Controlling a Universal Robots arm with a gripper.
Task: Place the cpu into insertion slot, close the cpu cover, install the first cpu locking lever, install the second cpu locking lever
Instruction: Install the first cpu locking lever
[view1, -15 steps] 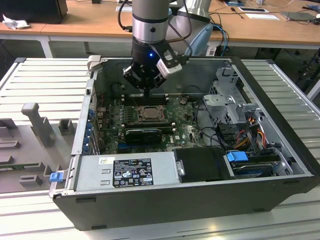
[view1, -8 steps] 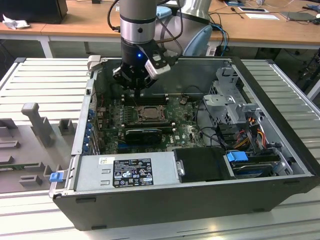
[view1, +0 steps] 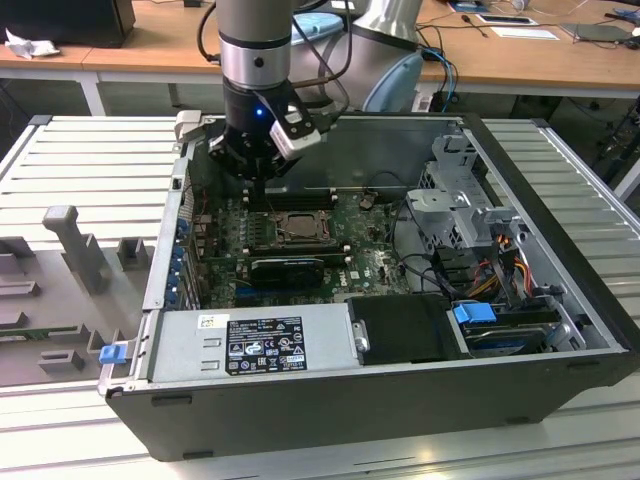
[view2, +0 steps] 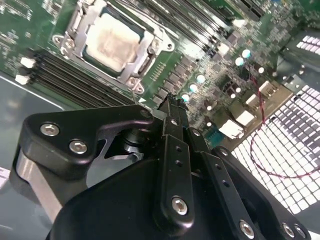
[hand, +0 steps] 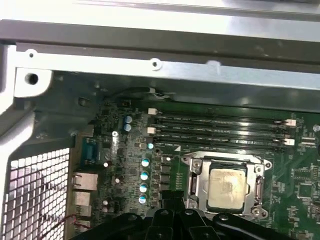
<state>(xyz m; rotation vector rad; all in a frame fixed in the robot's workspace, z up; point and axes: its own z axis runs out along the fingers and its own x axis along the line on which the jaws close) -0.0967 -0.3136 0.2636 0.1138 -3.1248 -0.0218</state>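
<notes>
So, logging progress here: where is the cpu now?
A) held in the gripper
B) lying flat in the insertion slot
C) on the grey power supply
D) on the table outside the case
B: the cpu lies flat inside the insertion slot, the gripper apart from it.

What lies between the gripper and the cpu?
In the second wrist view, the cpu cover frame and a strip of green circuit board with small dark parts separate the gripper from the cpu.
</notes>
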